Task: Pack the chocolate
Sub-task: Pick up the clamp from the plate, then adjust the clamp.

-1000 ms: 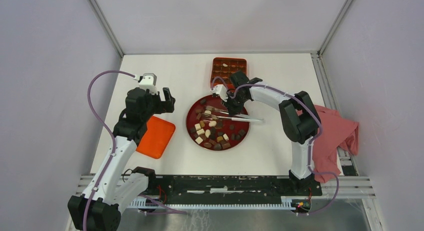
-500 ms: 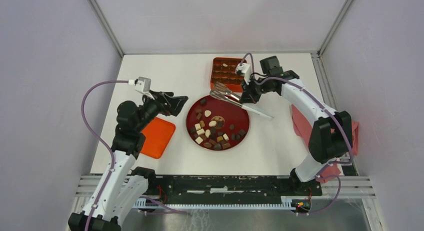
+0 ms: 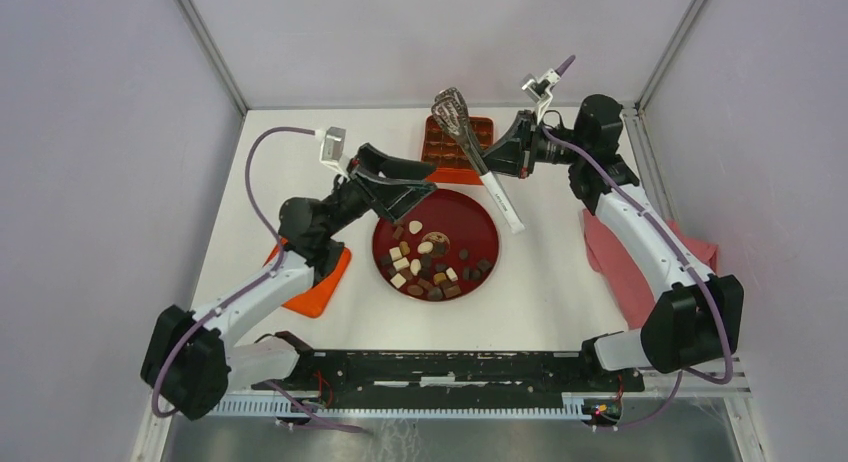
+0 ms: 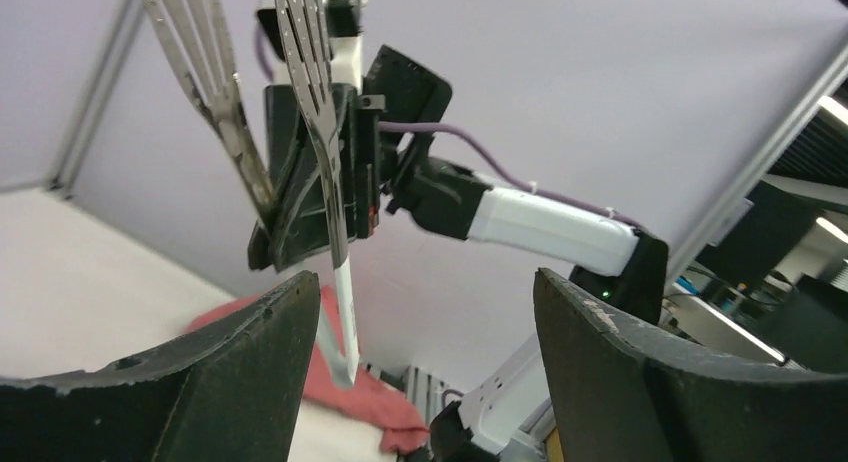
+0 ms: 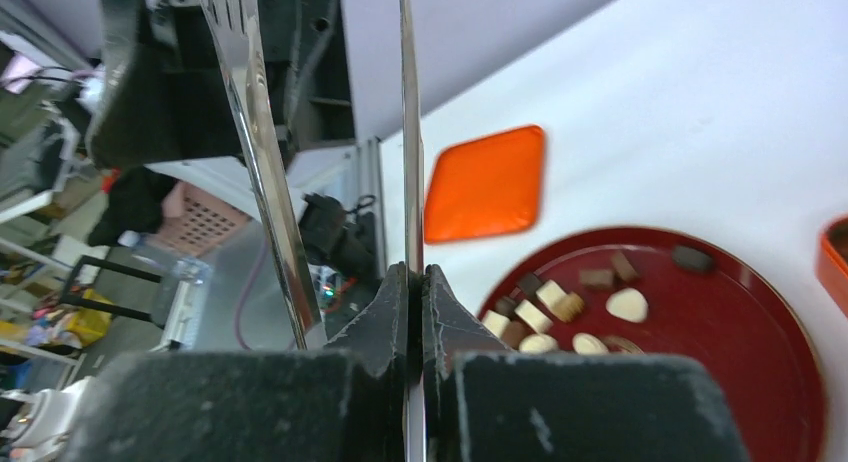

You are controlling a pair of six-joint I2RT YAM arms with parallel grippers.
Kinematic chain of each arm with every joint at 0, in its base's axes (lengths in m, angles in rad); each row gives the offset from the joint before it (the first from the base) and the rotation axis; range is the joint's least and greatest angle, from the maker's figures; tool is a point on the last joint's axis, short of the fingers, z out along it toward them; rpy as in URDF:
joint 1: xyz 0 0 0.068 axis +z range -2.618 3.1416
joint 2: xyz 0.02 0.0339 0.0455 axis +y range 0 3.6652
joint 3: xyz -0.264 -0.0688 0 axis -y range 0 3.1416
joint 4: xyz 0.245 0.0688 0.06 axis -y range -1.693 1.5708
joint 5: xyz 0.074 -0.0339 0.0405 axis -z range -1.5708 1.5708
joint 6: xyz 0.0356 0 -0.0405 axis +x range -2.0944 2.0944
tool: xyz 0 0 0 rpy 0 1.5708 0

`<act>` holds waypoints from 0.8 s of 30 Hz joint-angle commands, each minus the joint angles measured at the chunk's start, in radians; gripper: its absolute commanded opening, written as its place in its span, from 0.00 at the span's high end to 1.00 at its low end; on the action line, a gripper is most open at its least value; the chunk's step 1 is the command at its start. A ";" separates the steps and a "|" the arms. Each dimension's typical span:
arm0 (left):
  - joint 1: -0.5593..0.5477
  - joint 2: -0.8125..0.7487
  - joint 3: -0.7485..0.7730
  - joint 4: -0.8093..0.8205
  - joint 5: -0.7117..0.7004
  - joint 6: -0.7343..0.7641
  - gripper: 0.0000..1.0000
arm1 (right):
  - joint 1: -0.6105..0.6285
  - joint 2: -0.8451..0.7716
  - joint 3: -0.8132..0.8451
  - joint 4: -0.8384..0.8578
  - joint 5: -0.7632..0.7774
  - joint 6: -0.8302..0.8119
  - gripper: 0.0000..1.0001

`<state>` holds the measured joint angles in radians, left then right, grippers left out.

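Dark, tan and cream chocolate pieces (image 3: 430,257) lie on the round dark-red plate (image 3: 480,222) mid-desk, the left gripper (image 3: 420,179) hovers at its far-left rim, black fingers (image 4: 230,382) spread on nothing in its wrist view, and farther right the right gripper (image 5: 414,282) pinches slotted steel tongs (image 3: 458,117) raised near the gridded orange box (image 3: 437,150).

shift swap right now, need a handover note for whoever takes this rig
Left gripper: open, empty, in the air over the far-left rim of the red plate, pointed toward the tongs.
Right gripper: shut on the tongs, raised beside the orange box.
Chocolate: loose pieces on the red plate; none seen in the tongs.
Done: no packed piece visible; the tongs hide part of the box.
Left: move the pieces from the plate into the box compartments.
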<state>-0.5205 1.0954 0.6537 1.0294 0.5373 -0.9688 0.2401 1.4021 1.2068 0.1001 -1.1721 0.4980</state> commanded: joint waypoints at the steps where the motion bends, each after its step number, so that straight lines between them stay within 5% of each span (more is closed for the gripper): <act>1: -0.062 0.131 0.137 0.260 0.026 -0.070 0.18 | -0.004 -0.064 -0.018 0.394 -0.090 0.349 1.00; 9: -0.151 0.275 0.303 0.215 0.025 -0.029 0.24 | -0.004 -0.104 -0.047 0.401 -0.087 0.356 1.00; 20: -0.240 0.334 0.450 -0.079 -0.038 0.160 0.41 | -0.002 -0.098 -0.081 0.404 -0.078 0.351 1.00; 22: -0.253 0.339 0.470 -0.131 -0.058 0.191 0.52 | -0.001 -0.098 -0.079 0.404 -0.077 0.350 1.00; 24: -0.259 0.337 0.482 -0.166 -0.075 0.213 0.74 | -0.002 -0.098 -0.078 0.403 -0.080 0.344 1.00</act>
<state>-0.7620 1.4296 1.0740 0.9688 0.5140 -0.8715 0.2398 1.3220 1.1248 0.4488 -1.2514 0.8375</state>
